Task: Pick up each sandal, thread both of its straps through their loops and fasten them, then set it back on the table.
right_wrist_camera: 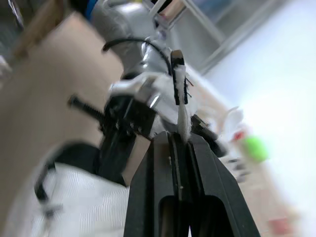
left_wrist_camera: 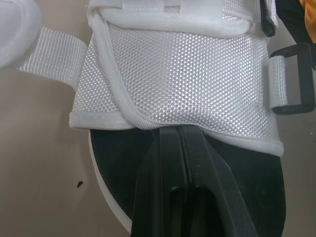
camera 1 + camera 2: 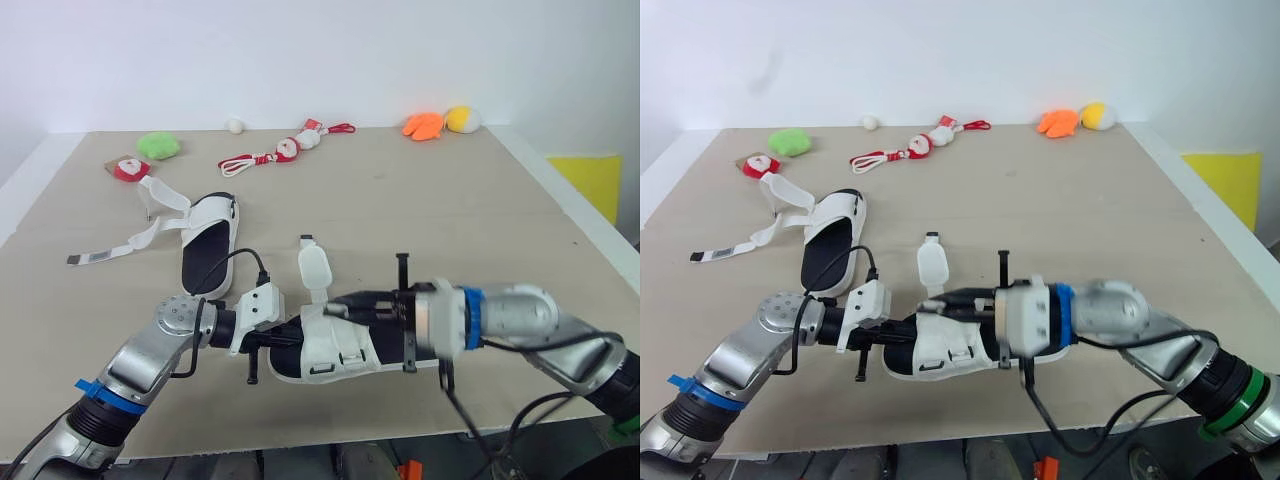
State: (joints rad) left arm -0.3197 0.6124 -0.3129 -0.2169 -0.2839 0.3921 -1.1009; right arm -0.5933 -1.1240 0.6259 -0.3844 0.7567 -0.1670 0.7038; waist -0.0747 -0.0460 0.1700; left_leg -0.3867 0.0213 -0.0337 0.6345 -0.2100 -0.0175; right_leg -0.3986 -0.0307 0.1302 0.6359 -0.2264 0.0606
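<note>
Left eye view: a beige wooden table carries a white mesh sandal with a black insole near its front edge, and both arms reach inward to it. A second sandal lies unfastened behind. The left gripper is pinched closed at the near sandal's mesh hem. The right gripper clamps its white webbing strap.

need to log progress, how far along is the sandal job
Nothing looks finished. In hand: the left tool presses on the near sandal at one end, and the right tool pinches one strap, whose free end sticks up, not yet fastened. Left to do: fastening this sandal, then the far sandal, which lies on the table with its loose straps splayed out.
</note>
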